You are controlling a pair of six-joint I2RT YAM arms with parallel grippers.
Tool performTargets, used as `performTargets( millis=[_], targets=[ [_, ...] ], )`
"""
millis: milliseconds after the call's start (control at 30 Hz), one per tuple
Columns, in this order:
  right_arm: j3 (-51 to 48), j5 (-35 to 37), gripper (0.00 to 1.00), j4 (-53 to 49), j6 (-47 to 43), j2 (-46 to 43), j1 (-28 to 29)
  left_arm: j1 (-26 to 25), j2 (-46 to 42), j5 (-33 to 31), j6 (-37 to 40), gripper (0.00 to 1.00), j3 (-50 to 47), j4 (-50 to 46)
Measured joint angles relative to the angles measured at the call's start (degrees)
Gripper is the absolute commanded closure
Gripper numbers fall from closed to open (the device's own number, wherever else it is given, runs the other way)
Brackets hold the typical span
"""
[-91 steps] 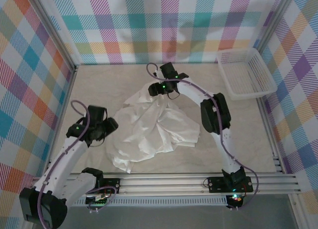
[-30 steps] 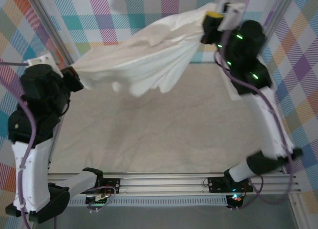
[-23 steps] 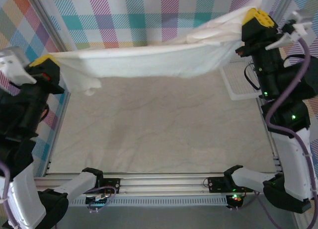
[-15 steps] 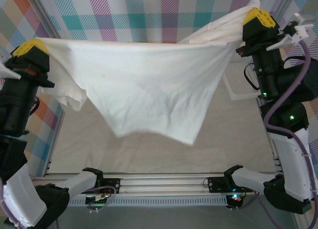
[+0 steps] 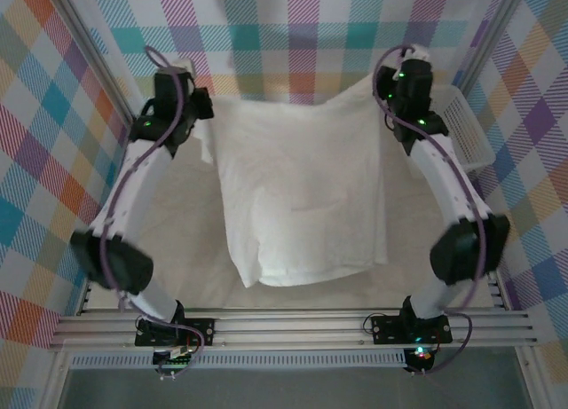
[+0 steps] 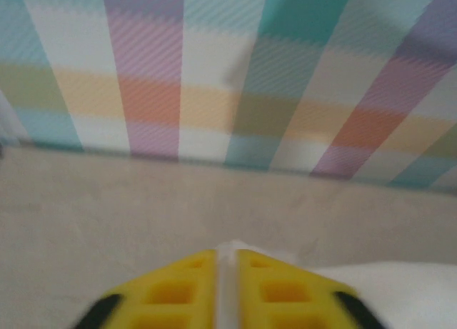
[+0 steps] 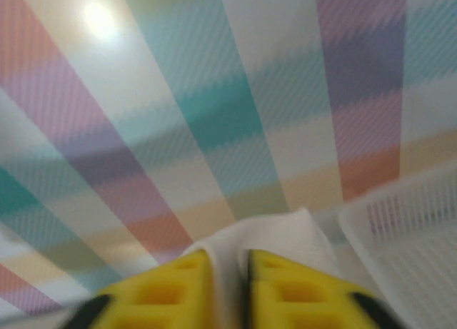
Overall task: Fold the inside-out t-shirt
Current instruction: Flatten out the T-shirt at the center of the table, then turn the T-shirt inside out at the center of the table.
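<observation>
Plainly, the inside-out t-shirt (image 5: 302, 196) hung spread open above the middle of the bench (image 5: 177, 240), between my two arms. Its far edge was held up in the air near the checked back wall (image 5: 293, 36), and its uneven near edge stopped short of the rail at my bases. My left tool (image 5: 197, 109) was at the shirt's far left corner and my right tool (image 5: 387, 88) at its far right corner.

From the left wrist, the yellow fingers (image 6: 178, 290) stood almost together, clenched on a thin strip of white cloth, with more of the shirt (image 6: 385, 293) at the lower right. From the right wrist, the fingers (image 7: 171, 286) stood a little further apart, with a fold of the shirt (image 7: 264, 233) rising between them, so that tool too was grasping cloth. A white mesh basket (image 5: 466, 129) sat in the bench's far right corner, just beside my right tool.
</observation>
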Motion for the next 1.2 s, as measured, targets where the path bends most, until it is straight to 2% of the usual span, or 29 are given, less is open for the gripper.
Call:
performTargets(
  millis=[100,167,267,333,500,567,667,767,867,1000,1133,1200],
  targets=[
    [8.20,-3.19,0.63,-8.22,0.15,10.47,-1.14,1.77,7.43,3.13,-2.62,0.49,0.15,2.03],
    [13.97,-5.66,0.62,-14.05,-0.13,14.51,-1.46,2.23,8.31,5.62,-3.82,0.44,0.15,1.90],
    [15.08,-10.40,0.61,-20.04,0.20,12.48,-1.75,2.25,4.31,10.23,-5.07,0.41,-0.96,3.72],
    [9.77,-13.77,0.60,-20.72,1.49,7.06,-1.75,1.51,-2.14,13.29,-5.46,0.42,-4.98,5.79],
    [-15.89,-21.86,0.59,-20.50,8.96,-14.84,-0.92,-4.31,-24.65,23.17,-2.80,0.42,-19.52,11.98],
    [-28.02,-23.30,0.59,-20.50,14.08,-23.43,1.53,-8.61,-32.13,27.32,1.25,0.36,-23.96,12.07],
    [-40.89,-24.39,0.59,-20.92,22.62,-29.46,8.90,-15.41,-37.29,28.50,8.92,0.17,-26.91,7.87],
    [-49.79,-25.99,0.54,-18.82,32.87,-30.34,16.44,-21.73,-38.12,25.49,18.23,0.10,-30.91,2.80],
    [-56.17,-24.46,0.52,-17.20,43.30,-30.29,21.84,-25.49,-38.10,21.77,25.55,0.07,-38.03,-0.02],
    [-59.25,-22.58,0.50,-15.45,52.11,-27.74,23.28,-27.17,-38.10,19.65,31.61,0.08,-43.34,-2.97],
    [-59.25,-21.42,0.38,-13.92,57.79,-23.02,24.13,-27.50,-38.10,19.85,34.14,0.07,-43.52,-2.34],
    [-59.28,-20.72,0.36,-13.49,59.34,-22.08,24.48,-27.52,-37.83,20.13,34.75,0.07,-43.52,-1.95]
  ],
)
